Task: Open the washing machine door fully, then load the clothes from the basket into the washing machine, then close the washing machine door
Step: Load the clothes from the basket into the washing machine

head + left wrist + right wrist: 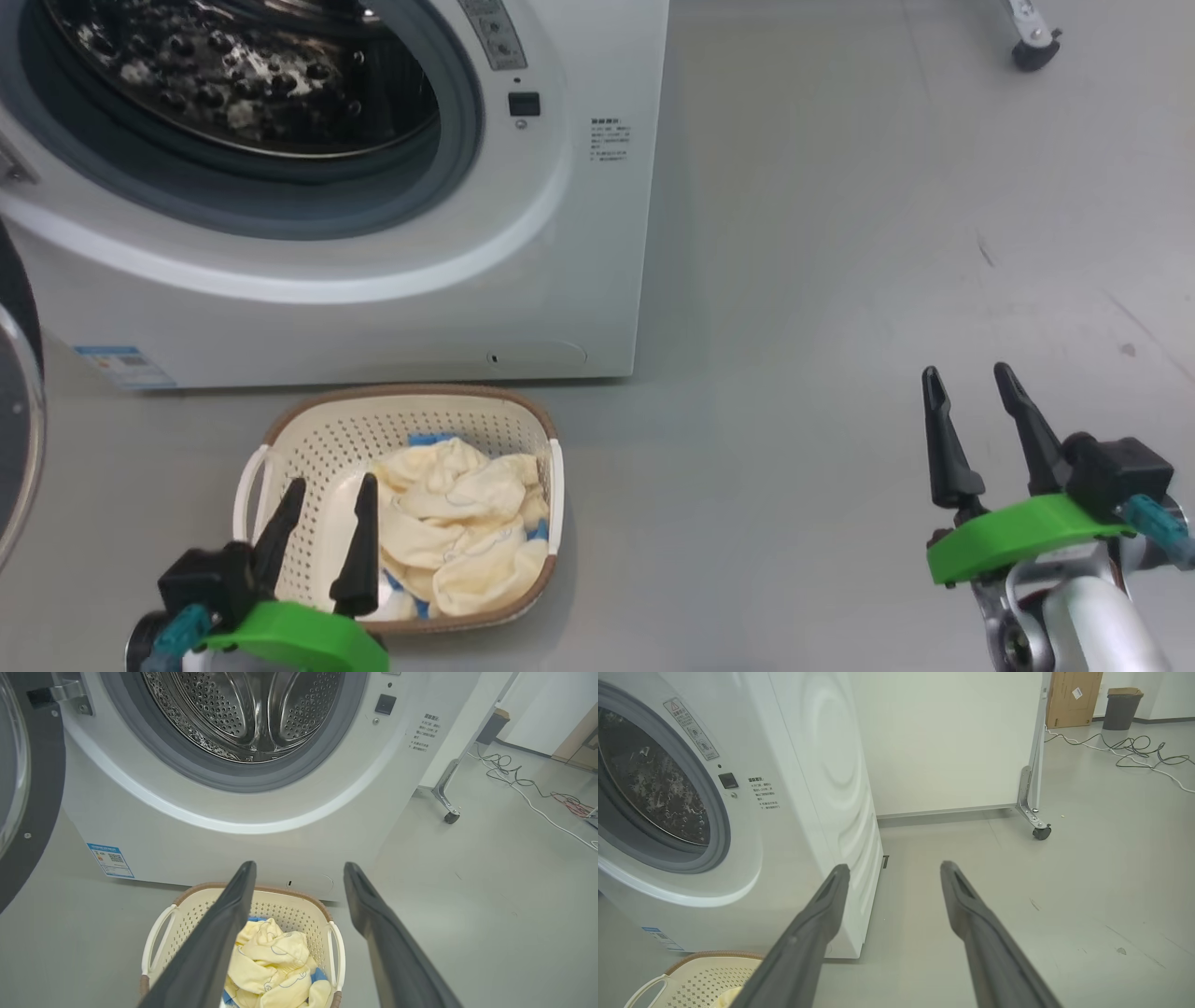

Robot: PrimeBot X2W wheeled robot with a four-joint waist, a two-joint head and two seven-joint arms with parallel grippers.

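We face the washing machine (373, 308) with its door (32, 788) swung wide to the left. The door's black ring and glass bowl show at the left edge of the head and left wrist views. Through the open mouth, ringed by the grey gasket (280, 201), we see the perforated steel drum (243, 714).

The basket (308, 439) sits on the grey floor (794, 327), just in front of the machine's lower front edge and below the mouth. Inside it lie the clothes (457, 523) — a crumpled heap of pale yellow garments with blue trim. They are bunched toward the basket's right wall and near rim, and the left part of its perforated bottom shows beside them.

Our left gripper (332, 481) hangs over the basket's near left corner, its fingers (359, 551) spread wide and holding nothing. Our right gripper (966, 371) hovers over the floor well to the right of the machine — jaws just as wide, nothing between them.

Past the machine's right side stands a white panel on a caster (1041, 833), with loose cables (1134, 753) and a dark bin (1120, 702) farther off.
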